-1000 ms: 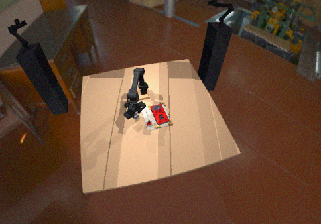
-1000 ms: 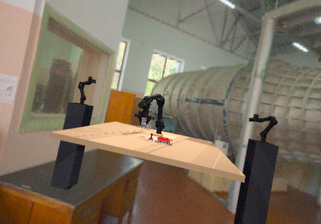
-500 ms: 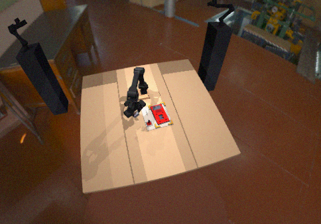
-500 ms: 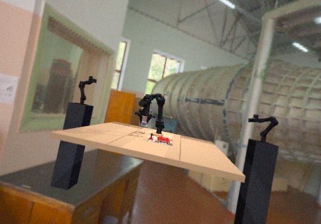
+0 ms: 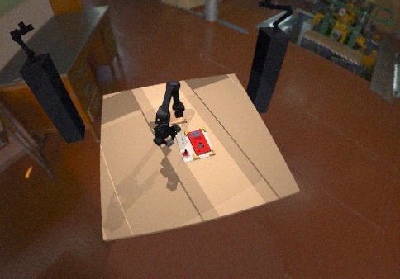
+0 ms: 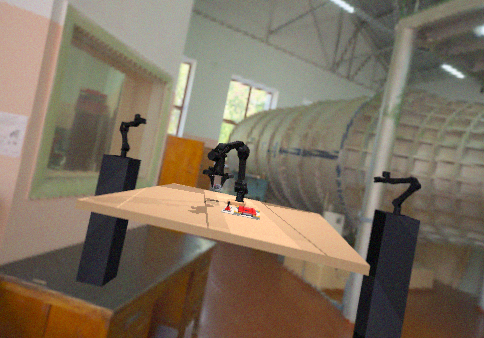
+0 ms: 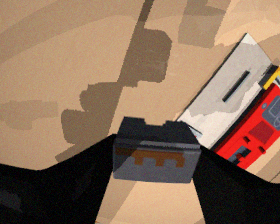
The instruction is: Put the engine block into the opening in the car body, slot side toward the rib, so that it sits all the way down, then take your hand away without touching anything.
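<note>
Can't see car body [image 5: 195,140] [image 6: 247,211] [image 7: 251,144] whole in wrist view; find cut off at pic's R edge. Can't inspect ends of eng. block [image 5: 169,142] [image 6: 217,182] [image 7: 156,167], hidden by gripper [image 5: 169,139] [image 6: 217,177] [image 7: 153,143], same view. Can't verify rib or block's slot in ext. view: too small. Note bkgd. machinery [image 5: 340,30] blurred.
</note>
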Controlling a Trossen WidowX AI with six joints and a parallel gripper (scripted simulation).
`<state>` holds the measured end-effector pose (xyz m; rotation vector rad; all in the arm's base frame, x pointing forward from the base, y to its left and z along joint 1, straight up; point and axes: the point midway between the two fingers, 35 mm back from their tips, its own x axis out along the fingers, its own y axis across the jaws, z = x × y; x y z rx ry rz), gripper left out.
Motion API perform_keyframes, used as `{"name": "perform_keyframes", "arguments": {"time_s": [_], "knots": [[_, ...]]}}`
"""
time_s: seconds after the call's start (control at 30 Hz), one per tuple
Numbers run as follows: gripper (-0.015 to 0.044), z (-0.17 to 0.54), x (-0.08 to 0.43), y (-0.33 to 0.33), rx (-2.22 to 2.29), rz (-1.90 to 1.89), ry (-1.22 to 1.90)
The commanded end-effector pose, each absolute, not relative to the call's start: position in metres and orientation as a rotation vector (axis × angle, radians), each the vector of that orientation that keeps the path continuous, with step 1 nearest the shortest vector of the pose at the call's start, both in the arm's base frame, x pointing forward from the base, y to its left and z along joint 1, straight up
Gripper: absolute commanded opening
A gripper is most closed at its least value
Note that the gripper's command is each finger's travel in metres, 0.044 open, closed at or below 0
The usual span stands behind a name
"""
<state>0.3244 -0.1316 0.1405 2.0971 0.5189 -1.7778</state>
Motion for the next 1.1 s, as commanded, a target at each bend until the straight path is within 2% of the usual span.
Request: {"name": "perform_keyframes", "arguments": {"time_s": [0.0, 0.47, 1.07], "knots": [[0.0000, 0.138, 0.320, -0.134, 2.193, -1.690, 0.549], [0.0000, 0.130, 0.308, -0.142, 2.590, -1.164, 0.656], [0.0000, 0.112, 0.304, -0.145, 2.700, -0.962, 0.686]]}}
